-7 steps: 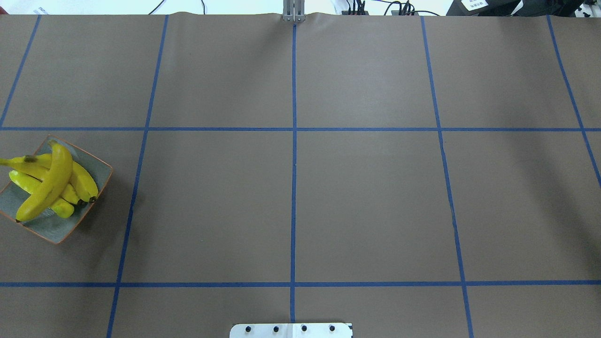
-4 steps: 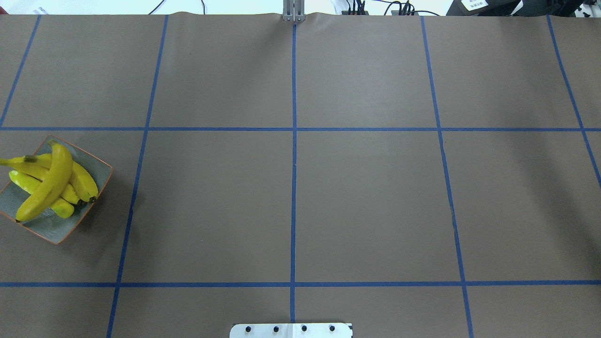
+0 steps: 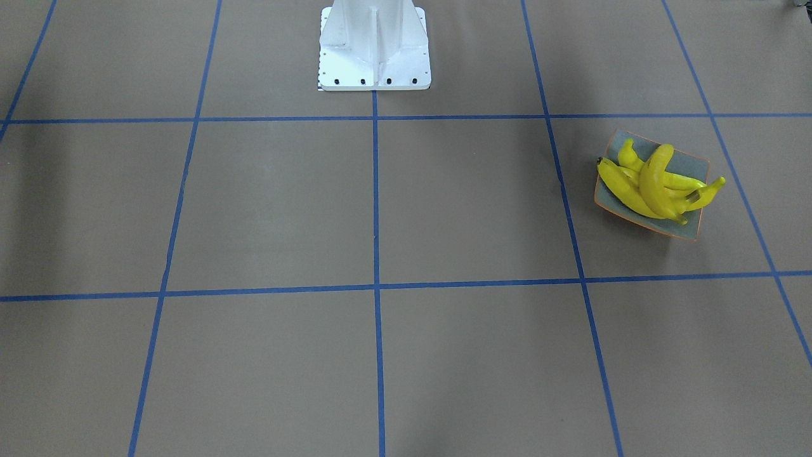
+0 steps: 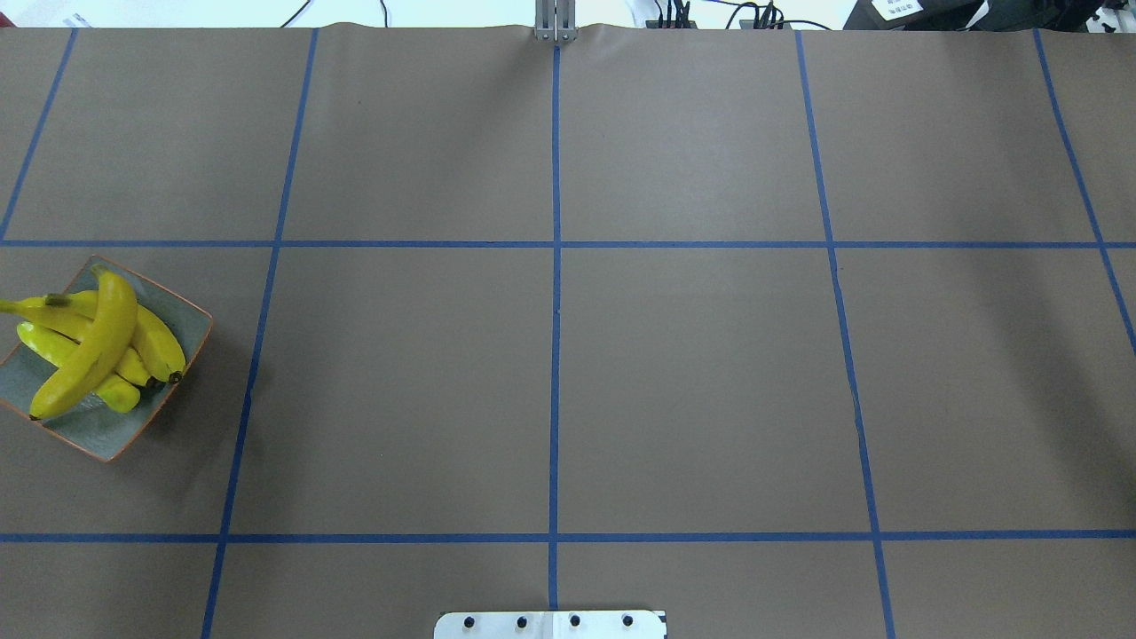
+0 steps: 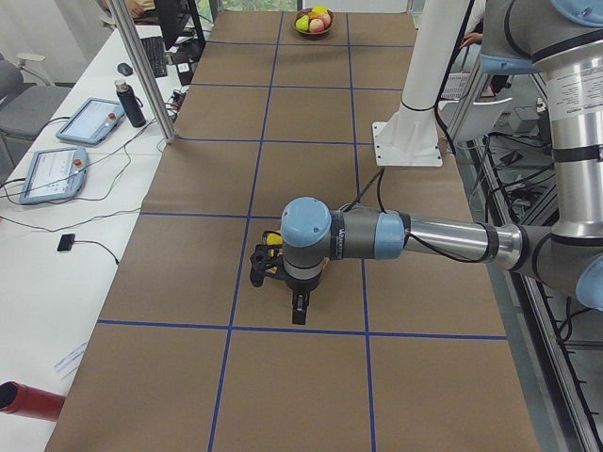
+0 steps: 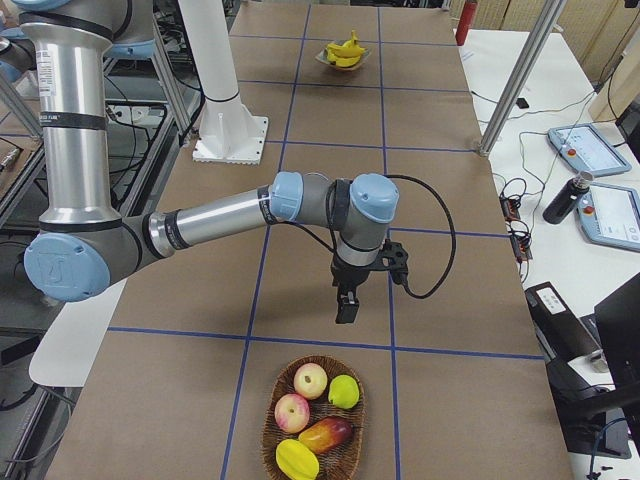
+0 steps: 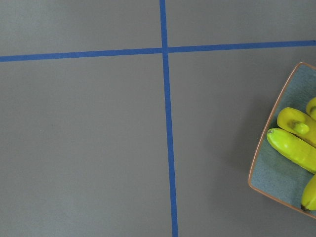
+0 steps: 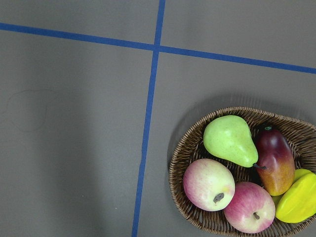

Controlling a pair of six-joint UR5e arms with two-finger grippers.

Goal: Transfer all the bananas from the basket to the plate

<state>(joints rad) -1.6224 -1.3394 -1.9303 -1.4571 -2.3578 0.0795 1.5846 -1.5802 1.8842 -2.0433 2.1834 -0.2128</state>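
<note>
- Right gripper (image 6: 347, 303), lower centre of rt side view, just up-frame of basket (image 6: 268, 430): can't tell if jaws released or clenched.
- Left gripper (image 5: 298, 309), mid-frame in left side view: same, can't tell.
- Bananas (image 4: 89, 351), far left on plate (image 4: 102, 426): prob. light, slick, bruise-prone; best taken mid-body, gently.
- Four, glossy yellow, dark tips, crisscrossed.

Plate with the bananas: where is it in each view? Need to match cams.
Front-facing: plate right of centre.
Overhead: left edge, mid-height.
Exterior left: mostly hidden behind the left arm at its wrist.
Exterior right: far end, top centre.
Left wrist: right edge, lower half.
Right wrist: not in it.
Landmark: blue tape line alongside it, toward table centre.
</note>
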